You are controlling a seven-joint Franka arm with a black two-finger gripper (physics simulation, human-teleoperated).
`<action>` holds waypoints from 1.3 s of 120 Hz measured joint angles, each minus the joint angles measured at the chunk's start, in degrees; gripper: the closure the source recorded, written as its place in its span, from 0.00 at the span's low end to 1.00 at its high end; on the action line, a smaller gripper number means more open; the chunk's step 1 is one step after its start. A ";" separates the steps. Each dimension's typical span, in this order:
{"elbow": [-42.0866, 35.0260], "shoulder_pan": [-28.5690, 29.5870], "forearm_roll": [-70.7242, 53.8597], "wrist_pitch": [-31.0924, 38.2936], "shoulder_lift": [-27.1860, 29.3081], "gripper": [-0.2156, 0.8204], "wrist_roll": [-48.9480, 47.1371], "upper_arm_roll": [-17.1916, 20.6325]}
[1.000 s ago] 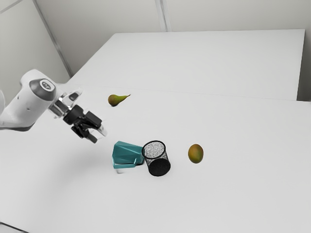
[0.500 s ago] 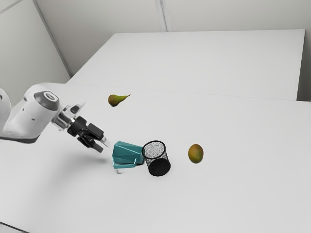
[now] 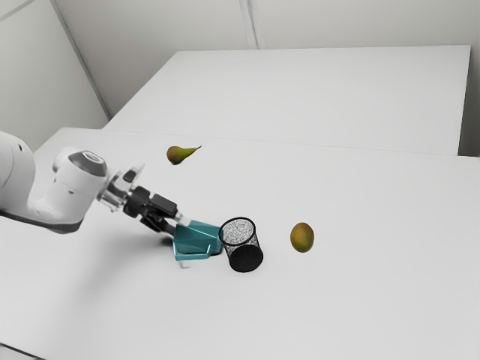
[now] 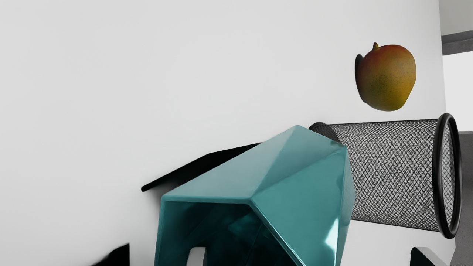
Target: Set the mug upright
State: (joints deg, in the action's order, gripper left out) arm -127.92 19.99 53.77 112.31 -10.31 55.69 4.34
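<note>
The teal faceted mug (image 3: 199, 238) lies on its side on the table, its base end close to the mesh cup. Its dark opening faces my hand, as the wrist view of the mug (image 4: 295, 177) shows. My gripper (image 3: 177, 226) is at the mug's mouth end, on the exterior view's left of it. In the wrist view the gripper (image 4: 311, 256) is open: one fingertip (image 4: 197, 256) overlaps the mouth and the other stands beyond the mug's outer wall. Whether either finger touches the mug, I cannot tell.
A black mesh cup (image 3: 241, 246) stands upright right beside the mug. A mango (image 3: 302, 237) lies farther toward the exterior view's right, and a pear (image 3: 180, 154) lies farther back on the white table (image 3: 360, 300).
My hand has moved toward the exterior view's right and lower down, from apart from the mug to its mouth end. The mug, mesh cup and fruit have kept their places.
</note>
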 joint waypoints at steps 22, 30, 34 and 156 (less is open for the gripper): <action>0.08 0.22 1.25 -0.78 -0.26 0.37 1.15 0.12; 0.14 0.16 1.43 -1.00 -0.30 0.46 1.49 0.14; 0.17 0.15 1.48 -1.12 -0.28 0.50 1.65 0.14; 0.89 0.16 -4.14 -3.62 6.20 0.95 6.73 4.70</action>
State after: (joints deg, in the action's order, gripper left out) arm -127.03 20.15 49.63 108.69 -4.12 62.41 9.04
